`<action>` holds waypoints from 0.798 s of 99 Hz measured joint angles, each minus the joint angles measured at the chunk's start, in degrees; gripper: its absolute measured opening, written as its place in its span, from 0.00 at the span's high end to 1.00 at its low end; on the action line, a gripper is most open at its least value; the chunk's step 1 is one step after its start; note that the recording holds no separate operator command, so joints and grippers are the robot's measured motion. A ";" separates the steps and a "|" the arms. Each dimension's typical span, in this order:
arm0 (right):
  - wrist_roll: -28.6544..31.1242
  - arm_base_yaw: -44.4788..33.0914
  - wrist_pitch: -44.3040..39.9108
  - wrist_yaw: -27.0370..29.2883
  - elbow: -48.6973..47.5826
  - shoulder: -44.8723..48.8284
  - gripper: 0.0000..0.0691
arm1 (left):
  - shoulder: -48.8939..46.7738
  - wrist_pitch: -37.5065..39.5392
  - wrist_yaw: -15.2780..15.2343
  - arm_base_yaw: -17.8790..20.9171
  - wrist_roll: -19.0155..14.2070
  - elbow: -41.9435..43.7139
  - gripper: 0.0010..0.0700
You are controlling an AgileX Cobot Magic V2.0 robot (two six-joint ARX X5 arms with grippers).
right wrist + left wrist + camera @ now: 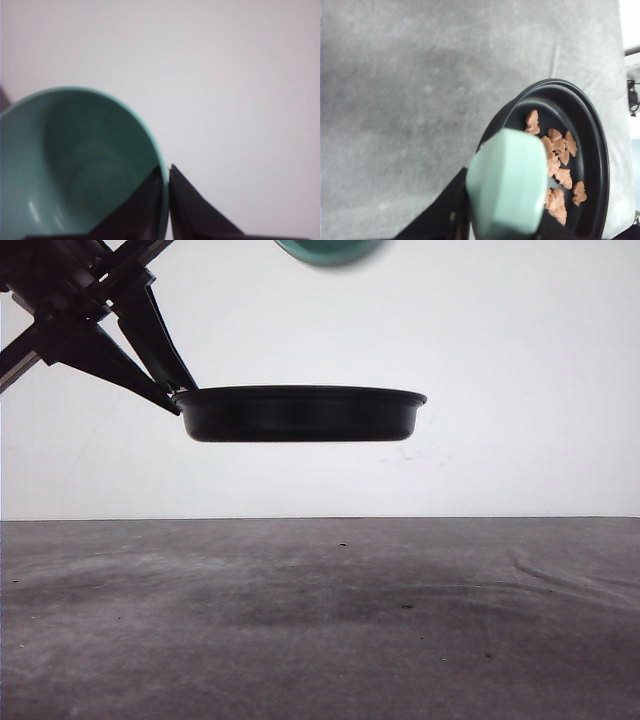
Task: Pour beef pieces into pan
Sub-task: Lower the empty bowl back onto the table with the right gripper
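The black pan [300, 415] hangs level, high above the table. My left gripper [172, 390] is shut on its mint-green handle [505, 185], which juts toward the camera in the left wrist view. Reddish-brown beef pieces [559, 152] lie scattered across the floor of the pan [594, 150]. The teal bowl [330, 248] shows at the top edge of the front view, above the pan. My right gripper [167, 172] is shut on the rim of this bowl [75, 165], one finger inside and one outside. The part of the bowl's inside that shows holds nothing.
The grey cloth-covered table [320, 620] stretches below the pan, with a white wall behind it. The table's far right edge [620, 75] shows in the left wrist view, with cables beyond it.
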 joint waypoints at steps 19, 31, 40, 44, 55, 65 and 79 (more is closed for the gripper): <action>37.77 -16.33 -23.12 -15.96 0.17 -8.31 0.98 | 0.00 1.81 -0.15 0.00 0.00 0.00 0.95; 53.35 -30.23 -40.50 -29.22 0.68 -5.64 0.98 | 0.00 2.01 -0.55 0.00 0.02 0.00 0.95; 56.85 -38.88 -50.82 -39.19 -0.17 1.22 0.98 | 0.00 3.19 -0.52 0.00 0.09 0.00 0.95; 57.42 -41.68 -52.87 -42.23 -1.44 4.24 0.98 | 0.00 3.74 -0.55 0.00 0.17 0.00 0.95; 57.77 -44.63 -53.83 -45.07 -4.22 9.11 0.98 | 0.13 3.98 -0.55 0.00 0.48 0.00 0.95; 57.64 -45.05 -52.19 -45.31 -4.11 11.34 0.98 | 0.48 3.91 -0.55 0.00 1.03 0.00 0.95; 57.44 -45.00 -51.71 -45.48 -4.09 12.07 0.98 | 0.55 3.96 -0.57 0.02 1.31 0.00 0.95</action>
